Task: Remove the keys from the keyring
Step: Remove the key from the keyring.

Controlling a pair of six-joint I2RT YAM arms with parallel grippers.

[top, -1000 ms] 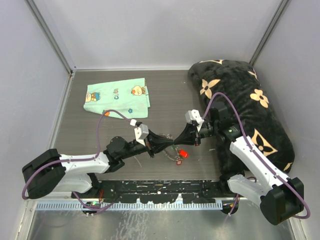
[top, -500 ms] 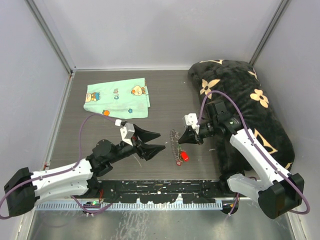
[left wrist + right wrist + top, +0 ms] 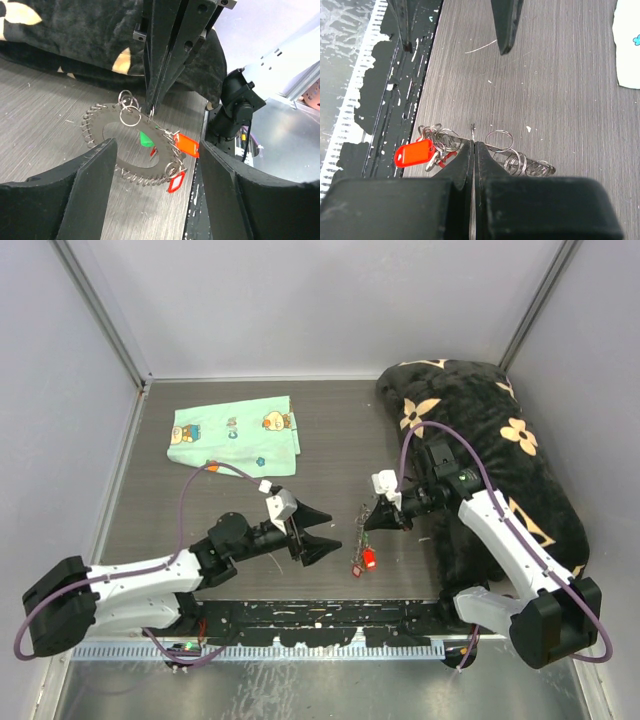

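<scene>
The keyring [image 3: 90,126], a wide silver loop fringed with small rings, hangs tilted from my right gripper [image 3: 373,519], its low edge well above the table. That gripper [image 3: 472,145] is shut on the loop's wire [image 3: 532,165]. Keys with an orange head [image 3: 187,145], a red head [image 3: 176,182] and a green head [image 3: 145,139] bunch at the ring's near side; the red one [image 3: 369,558] dangles lowest. My left gripper [image 3: 336,530] is open just left of the ring, not touching it. Its fingers [image 3: 97,180] frame the ring with nothing between them.
A mint-green cartoon-print cloth [image 3: 235,438] lies at the back left. A large black cushion with tan flowers [image 3: 500,450] fills the right side, right behind my right arm. A black rail [image 3: 320,617] runs along the table's near edge.
My left gripper has let go, opened and drawn back to the left of the keyring. My right gripper has stayed shut on the ring, which now hangs from it alone.
</scene>
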